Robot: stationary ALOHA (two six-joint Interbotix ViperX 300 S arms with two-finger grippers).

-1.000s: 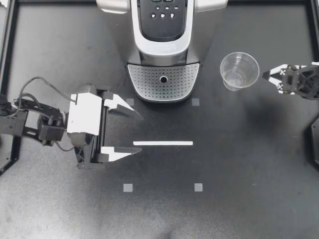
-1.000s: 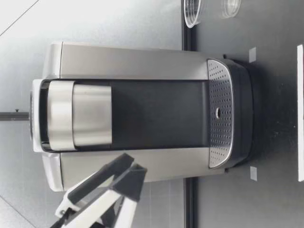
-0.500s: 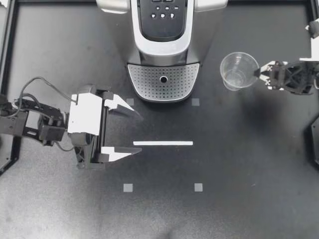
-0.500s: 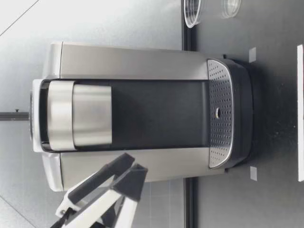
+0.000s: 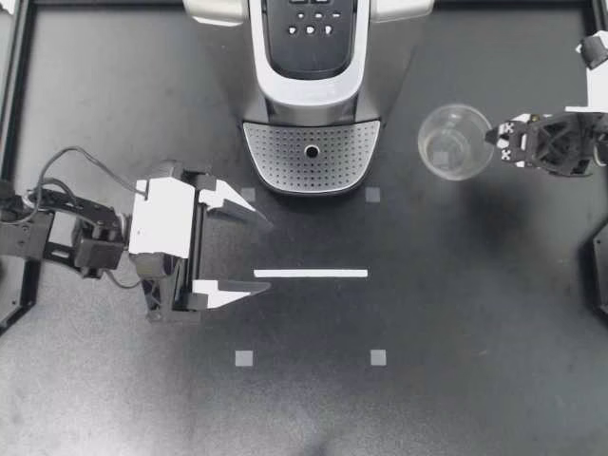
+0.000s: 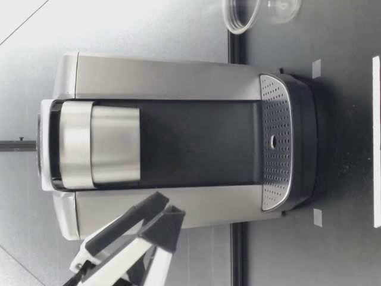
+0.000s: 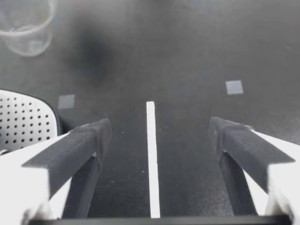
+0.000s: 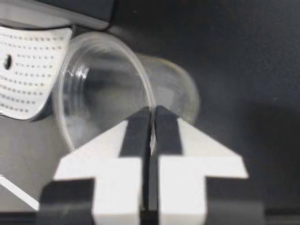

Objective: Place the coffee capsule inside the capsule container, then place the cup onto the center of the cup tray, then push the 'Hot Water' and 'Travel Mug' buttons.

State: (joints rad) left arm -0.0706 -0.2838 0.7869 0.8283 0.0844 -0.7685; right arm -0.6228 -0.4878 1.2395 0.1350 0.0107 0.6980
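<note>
A clear plastic cup stands right of the coffee machine. My right gripper is shut on the rim nearest to it. The right wrist view shows both fingers pinching the thin wall of the tilted cup, with the perforated cup tray beyond. In the low view the cup hangs tilted just above the table. My left gripper rests open and empty left of the tray. No coffee capsule is visible. The buttons sit on the machine's top panel.
A white tape strip and small grey square markers lie on the black table in front of the machine. In the left wrist view the strip runs between the open fingers. A gripper shows beside the machine in the low view.
My right gripper has moved in to the cup and shut on its rim, and the cup has tipped and lifted slightly. The left arm has not moved.
</note>
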